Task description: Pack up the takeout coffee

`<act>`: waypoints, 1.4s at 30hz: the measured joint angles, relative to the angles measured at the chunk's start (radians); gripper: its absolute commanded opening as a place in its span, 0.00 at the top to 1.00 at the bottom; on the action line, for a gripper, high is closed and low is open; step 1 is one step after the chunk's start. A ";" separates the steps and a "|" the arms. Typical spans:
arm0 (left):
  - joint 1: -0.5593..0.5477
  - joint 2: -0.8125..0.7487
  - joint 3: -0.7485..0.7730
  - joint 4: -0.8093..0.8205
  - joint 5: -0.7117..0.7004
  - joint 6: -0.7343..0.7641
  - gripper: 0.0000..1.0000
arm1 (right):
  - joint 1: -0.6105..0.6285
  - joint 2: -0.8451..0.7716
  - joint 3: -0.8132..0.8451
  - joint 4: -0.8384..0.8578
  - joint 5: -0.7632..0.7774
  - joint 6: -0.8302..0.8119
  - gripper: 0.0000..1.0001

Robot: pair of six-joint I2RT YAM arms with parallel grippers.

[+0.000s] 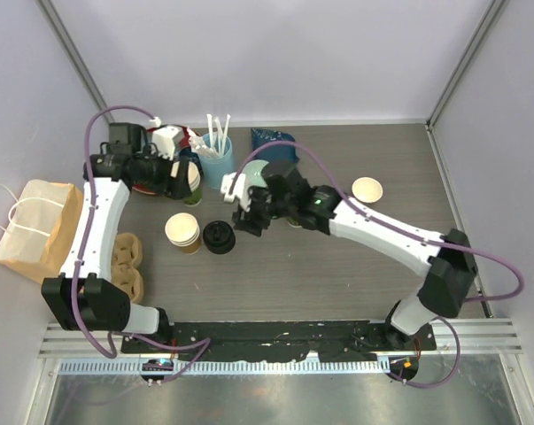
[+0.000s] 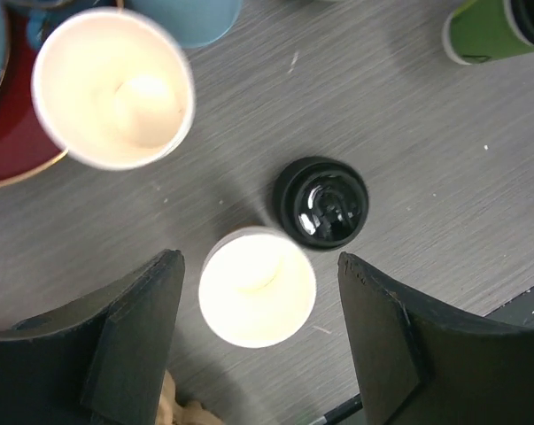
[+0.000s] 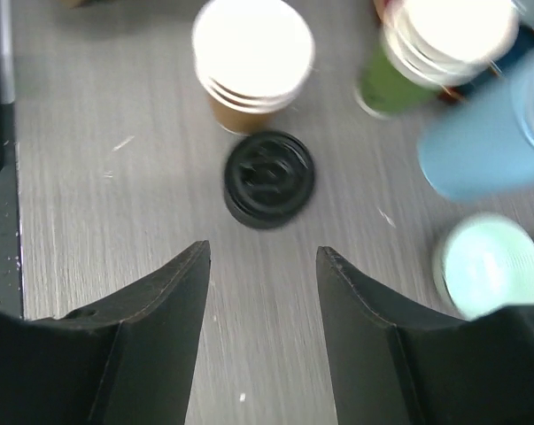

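Observation:
A green-walled cup with a black lid (image 2: 481, 32) stands at the top right of the left wrist view; only a sliver of green (image 1: 295, 221) shows under the right arm from above. The brown-walled lidded cup is out of view. My left gripper (image 1: 180, 177) is open and empty, high over the lidless brown cup stack (image 2: 258, 285), which shows between its fingers (image 2: 134, 336). My right gripper (image 1: 247, 212) is open and empty, and in its own view (image 3: 264, 252) it hovers just short of the loose stack of black lids (image 3: 268, 179).
A lidless green cup stack (image 1: 193, 181), a brown stack (image 1: 182, 230) and the black lids (image 1: 219, 237) stand mid-table. A blue cup of stirrers (image 1: 215, 161) is behind them. A paper bag (image 1: 36, 226) and a cardboard cup carrier (image 1: 129, 261) lie at the left. A lidless paper cup stands at the right.

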 measured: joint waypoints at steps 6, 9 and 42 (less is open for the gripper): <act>0.179 -0.047 -0.095 -0.008 0.063 0.022 0.25 | 0.081 0.247 0.082 0.026 -0.161 -0.219 0.47; 0.190 -0.059 -0.136 -0.008 0.073 0.033 0.25 | 0.089 0.389 0.161 0.011 -0.171 -0.277 0.46; 0.206 -0.047 -0.187 -0.046 0.153 0.145 0.24 | 0.115 0.591 0.284 -0.019 -0.098 -0.321 0.75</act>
